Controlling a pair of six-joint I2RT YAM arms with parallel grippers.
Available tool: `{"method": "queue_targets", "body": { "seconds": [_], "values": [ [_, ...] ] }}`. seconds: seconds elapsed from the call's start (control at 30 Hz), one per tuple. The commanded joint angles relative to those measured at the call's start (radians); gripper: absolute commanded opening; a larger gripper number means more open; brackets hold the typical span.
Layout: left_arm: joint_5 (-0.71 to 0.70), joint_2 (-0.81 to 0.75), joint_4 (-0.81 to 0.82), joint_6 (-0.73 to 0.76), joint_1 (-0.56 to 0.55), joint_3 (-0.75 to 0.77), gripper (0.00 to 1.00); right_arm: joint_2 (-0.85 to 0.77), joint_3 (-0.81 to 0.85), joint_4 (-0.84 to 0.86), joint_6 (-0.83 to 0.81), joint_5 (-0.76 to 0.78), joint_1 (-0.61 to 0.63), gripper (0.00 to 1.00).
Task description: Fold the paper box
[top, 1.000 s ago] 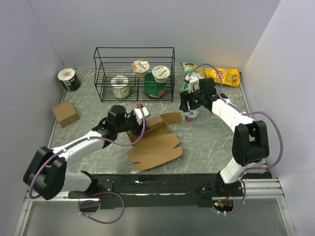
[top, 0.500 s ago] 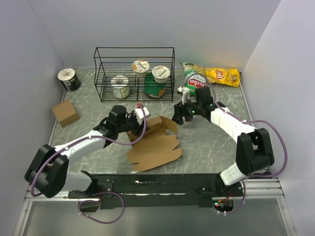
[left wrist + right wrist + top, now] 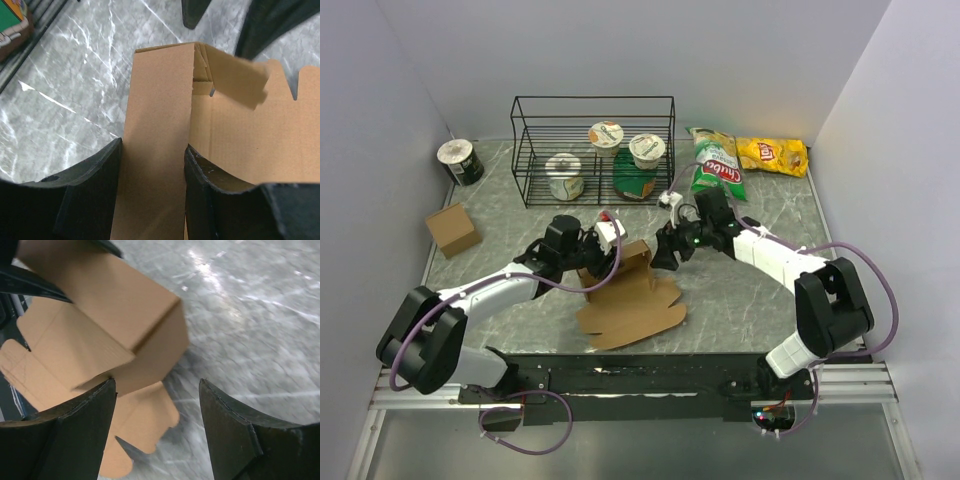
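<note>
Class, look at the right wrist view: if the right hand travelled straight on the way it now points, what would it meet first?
Most likely the paper box. Its raised, partly folded end sits directly ahead of the open right hand. Depth is hard to judge, but nothing appears nearer.

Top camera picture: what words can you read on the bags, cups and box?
"Lay's": red logo on the yellow chip bag, barely legible.
Too blurred: lettering on the green chip bag.
Too small: labels on the cups in the wire rack.
No print: the paper box.
</note>
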Motion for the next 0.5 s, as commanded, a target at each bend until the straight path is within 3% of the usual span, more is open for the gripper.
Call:
{"method": "queue_targets", "body": {
  "seconds": [0.0,0.47],
  "values": [
    [0.014,-0.003,0.031,-0.006,-0.009,0.020,0.43,0.013,-0.034,0.122,0.026,-0.019,0.030,0.75],
    [0.063,-0.006,0.013,-0.004,-0.015,0.024,0.43,0.042,-0.102,0.340,0.088,0.056,0.048,0.75]
  ]
}}
